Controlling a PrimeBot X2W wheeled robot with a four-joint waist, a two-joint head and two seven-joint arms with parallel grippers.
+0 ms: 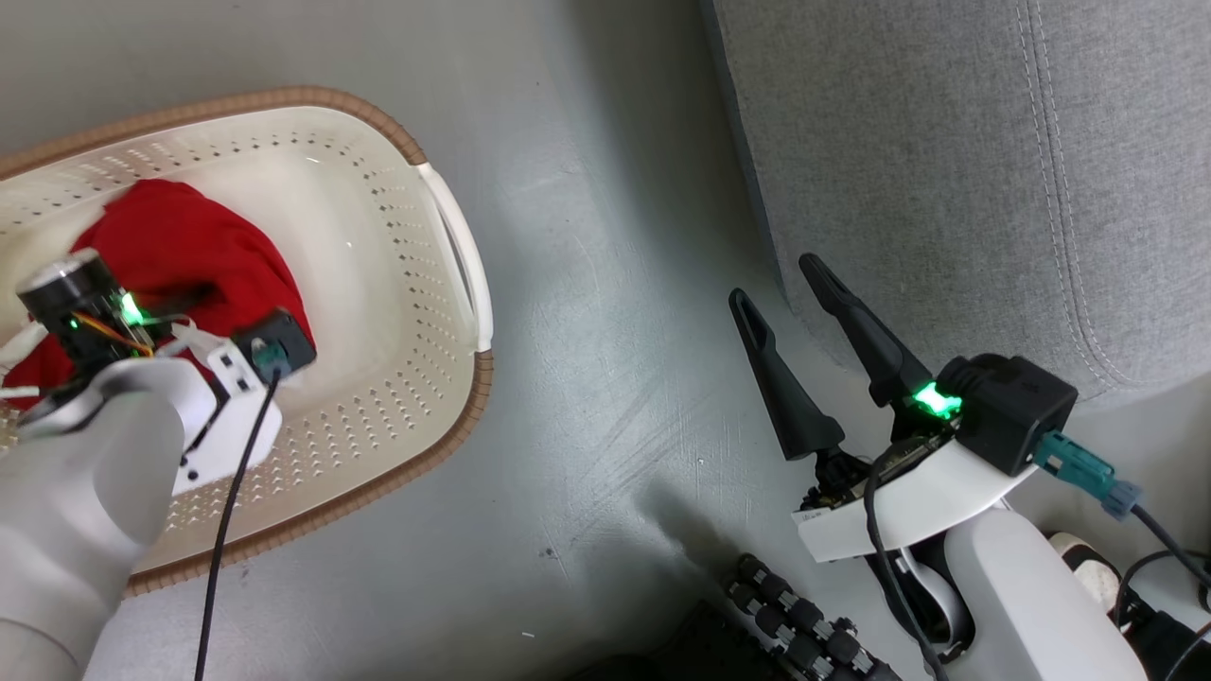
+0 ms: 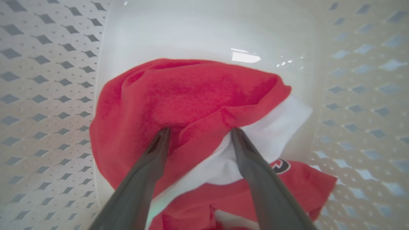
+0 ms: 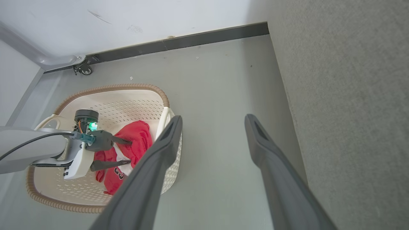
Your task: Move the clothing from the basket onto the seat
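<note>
Seat took up the robot's right side, one big grey cushion. Grey floor ran between it and the basket off to the left. Clothing was all down in the basket, a red heap with white trim. Left end effector was the near one by far: spread, both tips over the top fold with a ridge of fabric between them, not pinched yet. Right end effector hung spread and empty by the seat's corner. I'd guess the lift has to clear the basket wall, the handle, then that arm.
</note>
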